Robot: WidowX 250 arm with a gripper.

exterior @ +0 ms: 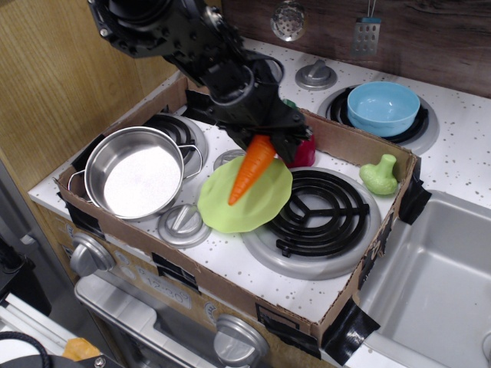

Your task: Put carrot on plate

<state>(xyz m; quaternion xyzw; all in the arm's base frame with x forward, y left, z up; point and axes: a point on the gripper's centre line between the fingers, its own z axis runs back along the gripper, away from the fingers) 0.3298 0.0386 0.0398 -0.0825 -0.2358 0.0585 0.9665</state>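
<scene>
The orange carrot (248,169) hangs tip down and to the left over the lime-green plate (244,196), its top held in my gripper (268,141). The gripper is shut on the carrot's top end, and the green stub is hidden by the fingers. The plate lies on the white stovetop between the steel pot and the front right burner. The carrot's tip points at the plate's middle; I cannot tell whether it touches the plate.
A steel pot (140,172) stands on the left burner. A blue bowl (383,106) sits on the back right burner. A pale-green toy vegetable (380,174) lies by the cardboard wall (374,245). A red object (302,153) shows behind the gripper. A sink (436,291) is at right.
</scene>
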